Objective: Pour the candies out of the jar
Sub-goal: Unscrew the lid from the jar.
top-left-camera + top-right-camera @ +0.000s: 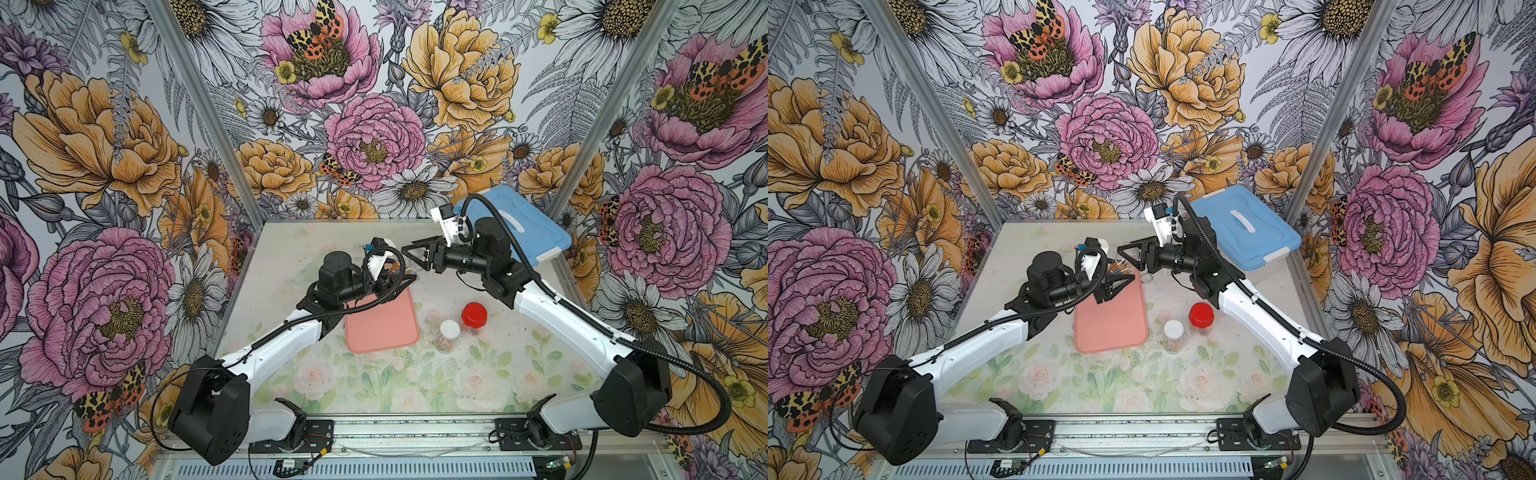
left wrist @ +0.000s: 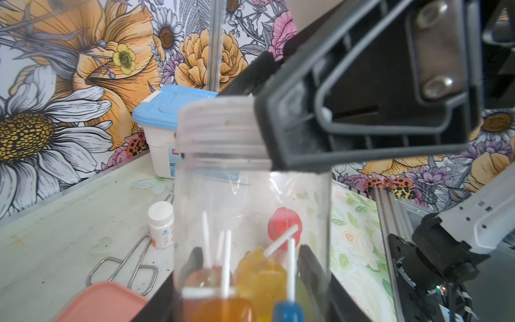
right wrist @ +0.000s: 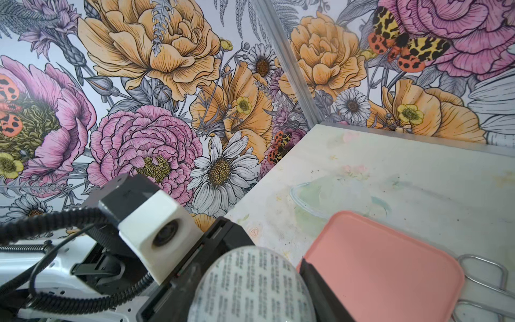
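The left pincer (image 1: 401, 282) is clamping the jar (image 2: 250, 200) by its body while the right pincer (image 1: 409, 251), meeting it from the side, across its axis, is gripping the lid (image 2: 217, 125).

Both top views overlook the whole table (image 1: 376, 382); the wrist views, seemingly facing each other, share the jar (image 2: 250, 195) close up.

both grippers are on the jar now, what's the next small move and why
Probably twist the right gripper to unscrew the lid while the left gripper holds the jar steady. Both are shut, one on the clear body, one on the lid. The lid is still on the mouth, so the candies cannot pour onto the pink tray yet.
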{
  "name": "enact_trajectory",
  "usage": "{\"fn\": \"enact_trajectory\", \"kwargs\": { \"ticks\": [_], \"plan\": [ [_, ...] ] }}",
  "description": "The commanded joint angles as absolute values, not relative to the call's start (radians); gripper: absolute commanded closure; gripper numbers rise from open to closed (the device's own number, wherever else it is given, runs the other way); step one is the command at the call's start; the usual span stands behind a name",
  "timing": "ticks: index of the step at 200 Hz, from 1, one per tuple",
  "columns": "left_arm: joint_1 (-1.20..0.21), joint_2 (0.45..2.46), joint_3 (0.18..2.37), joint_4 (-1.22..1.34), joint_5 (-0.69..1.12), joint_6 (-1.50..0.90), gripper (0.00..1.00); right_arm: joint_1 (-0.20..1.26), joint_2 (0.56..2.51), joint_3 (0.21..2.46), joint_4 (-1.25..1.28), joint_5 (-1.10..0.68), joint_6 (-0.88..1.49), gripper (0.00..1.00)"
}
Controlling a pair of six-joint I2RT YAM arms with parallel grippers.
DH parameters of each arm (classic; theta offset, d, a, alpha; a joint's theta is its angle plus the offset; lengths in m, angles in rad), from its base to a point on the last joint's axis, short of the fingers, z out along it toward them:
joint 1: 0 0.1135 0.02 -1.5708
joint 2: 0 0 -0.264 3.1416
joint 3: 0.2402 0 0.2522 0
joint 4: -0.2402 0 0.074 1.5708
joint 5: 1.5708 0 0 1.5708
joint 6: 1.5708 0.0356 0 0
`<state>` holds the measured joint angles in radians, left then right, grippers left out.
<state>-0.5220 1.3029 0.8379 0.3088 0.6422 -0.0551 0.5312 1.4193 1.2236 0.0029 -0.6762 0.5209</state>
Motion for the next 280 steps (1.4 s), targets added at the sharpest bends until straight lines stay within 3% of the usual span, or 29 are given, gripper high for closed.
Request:
{"fn": "enact_trajectory", "kwargs": {
  "ticks": [1, 28, 63, 91, 117, 175, 280],
  "plan": [
    [-0.532, 1.287, 0.879, 0.391, 0.767, -0.121, 1.0, 0.553, 1.37, 1.224, -0.029, -0.848, 0.422, 0.7],
    [-0.539, 1.292, 0.879, 0.391, 0.745, -0.125, 1.0, 0.551, 1.37, 1.23, -0.029, -0.823, 0.435, 0.66],
    [-0.541, 1.27, 0.858, 0.366, 0.619, -0.107, 1.0, 0.525, 1.348, 1.241, -0.028, -0.695, 0.523, 0.27],
    [-0.555, 1.243, 0.848, 0.298, 0.445, -0.064, 1.0, 0.5, 1.321, 1.239, -0.021, -0.654, 0.558, 0.18],
    [-0.609, 1.231, 0.852, 0.235, 0.306, 0.013, 1.0, 0.502, 1.321, 1.246, -0.044, -0.569, 0.584, 0.18],
    [-0.648, 1.244, 0.847, 0.223, 0.198, 0.05, 1.0, 0.543, 1.367, 1.253, -0.078, -0.369, 0.612, 0.24],
    [-0.658, 1.267, 0.856, 0.201, 0.166, 0.072, 1.0, 0.601, 1.461, 1.303, -0.078, -0.37, 0.629, 0.25]
  ]
}}
